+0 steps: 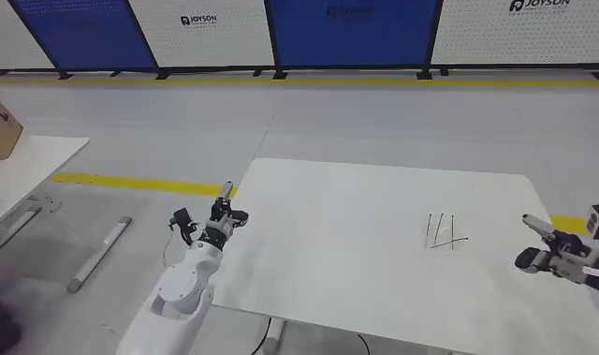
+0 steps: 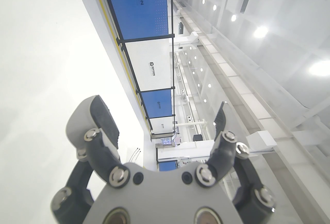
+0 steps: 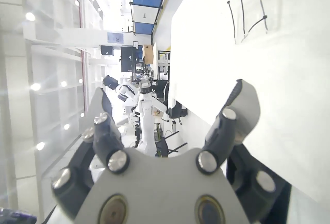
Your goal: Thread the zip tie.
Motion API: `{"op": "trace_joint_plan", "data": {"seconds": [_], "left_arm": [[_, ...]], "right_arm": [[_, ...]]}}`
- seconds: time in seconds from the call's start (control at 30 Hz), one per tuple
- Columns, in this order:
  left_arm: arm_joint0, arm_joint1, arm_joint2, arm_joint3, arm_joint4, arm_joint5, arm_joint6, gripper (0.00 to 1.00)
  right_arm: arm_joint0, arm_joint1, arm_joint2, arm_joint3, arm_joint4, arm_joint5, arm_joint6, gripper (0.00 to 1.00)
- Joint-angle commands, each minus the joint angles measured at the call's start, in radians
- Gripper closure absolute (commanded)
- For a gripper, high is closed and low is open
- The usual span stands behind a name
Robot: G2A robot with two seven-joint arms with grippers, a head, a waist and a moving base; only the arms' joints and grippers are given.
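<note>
Several thin black zip ties (image 1: 441,231) lie close together on the white table (image 1: 346,252), toward its right side. My left gripper (image 1: 227,203) stands open at the table's left edge, far from them, with nothing between its fingers (image 2: 104,120). The zip ties (image 2: 135,154) show small and distant past it. At the table's right edge my right gripper (image 1: 530,244) is open and empty, a short way from the ties. In the right wrist view the zip ties (image 3: 247,12) lie on the table (image 3: 283,86) beyond the spread fingers (image 3: 243,96).
A second white table (image 1: 37,158) with a cardboard box (image 1: 7,128) stands at the far left. A grey tube (image 1: 98,253) lies on the floor beside it. Blue and white partition panels (image 1: 356,22) close off the back.
</note>
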Motion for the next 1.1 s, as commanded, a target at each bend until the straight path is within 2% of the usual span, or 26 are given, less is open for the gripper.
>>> {"op": "trace_joint_plan", "data": {"seconds": [0.0,0.07,0.17,0.3,0.9,1.0,1.07], "left_arm": [[0.0,0.0,0.0,0.0,0.0,0.0,0.0,0.0],[0.0,0.0,0.0,0.0,0.0,0.0,0.0,0.0],[0.0,0.0,0.0,0.0,0.0,0.0,0.0,0.0],[0.0,0.0,0.0,0.0,0.0,0.0,0.0,0.0],[0.0,0.0,0.0,0.0,0.0,0.0,0.0,0.0],[0.0,0.0,0.0,0.0,0.0,0.0,0.0,0.0],[0.0,0.0,0.0,0.0,0.0,0.0,0.0,0.0]], "right_arm": [[0.071,-0.002,-0.06,0.075,-0.031,0.002,-0.058,0.0],[0.137,-0.009,-0.124,0.157,-0.05,0.002,-0.152,0.0],[0.199,-0.024,-0.206,0.25,-0.06,0.002,-0.312,0.0],[0.214,-0.033,-0.263,0.301,-0.05,0.002,-0.363,0.0],[0.214,-0.033,-0.263,0.301,-0.05,0.002,-0.363,0.0],[0.192,-0.034,-0.251,0.323,-0.041,-0.011,-0.424,0.0],[0.188,-0.032,-0.241,0.345,-0.031,0.002,-0.436,0.0]]}}
